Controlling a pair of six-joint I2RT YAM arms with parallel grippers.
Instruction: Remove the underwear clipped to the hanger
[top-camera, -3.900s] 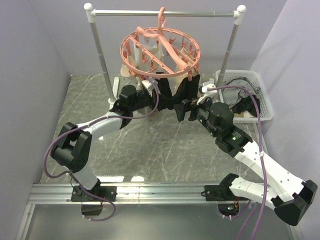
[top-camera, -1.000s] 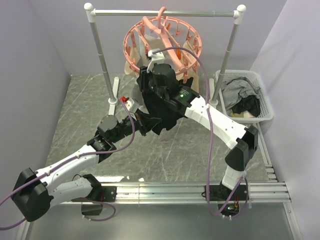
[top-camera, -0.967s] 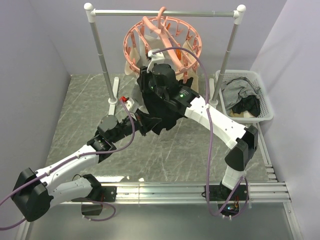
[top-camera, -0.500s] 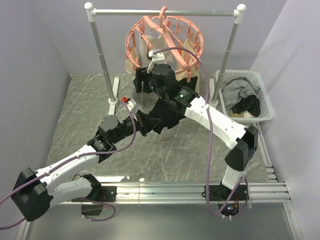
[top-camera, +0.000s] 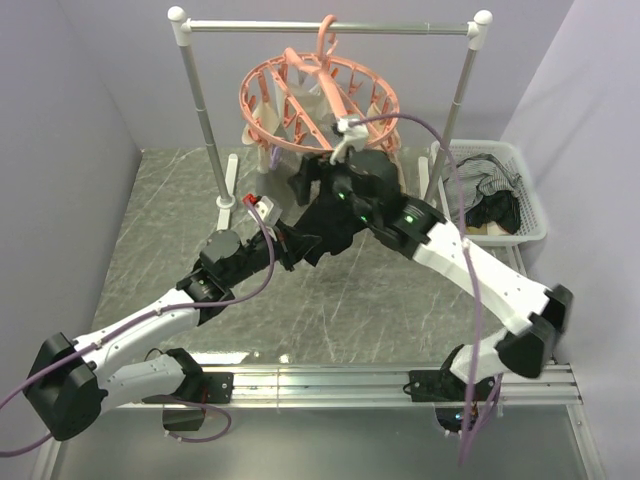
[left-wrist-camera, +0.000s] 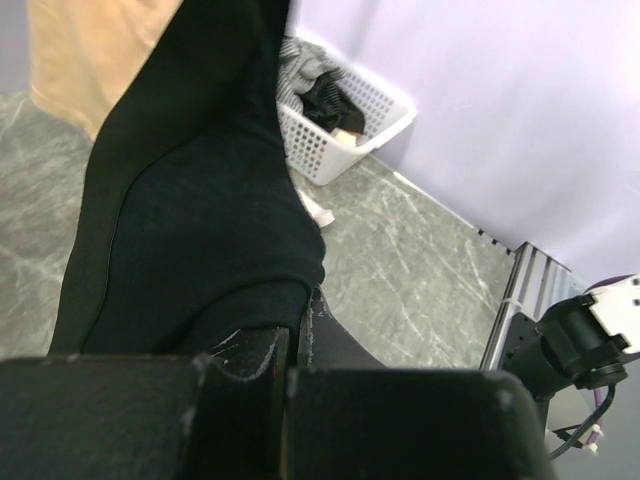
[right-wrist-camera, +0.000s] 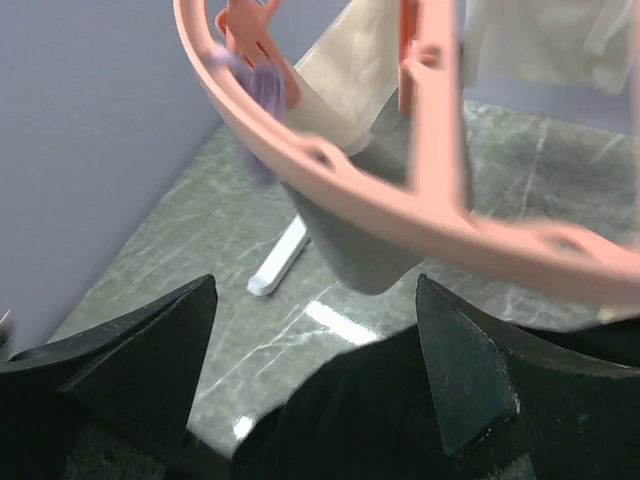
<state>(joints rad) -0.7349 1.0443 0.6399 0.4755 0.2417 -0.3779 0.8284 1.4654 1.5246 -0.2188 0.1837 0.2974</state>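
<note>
Underwear (left-wrist-camera: 190, 200), black, soft, limp: my left fingers (left-wrist-camera: 245, 348) clamp its lower part. Right fingers (right-wrist-camera: 130, 350) apart by hanger (right-wrist-camera: 400, 215); I'd take it near the top.

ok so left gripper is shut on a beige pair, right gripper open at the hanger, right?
No: the left gripper is shut on a black pair, not beige; the left wrist view shows black fabric pinched between its fingers. The right gripper is open at the hanger, as stated.

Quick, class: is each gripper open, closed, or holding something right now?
Left gripper: shut on the black underwear.
Right gripper: open, holding nothing, close to the hanger.
</note>
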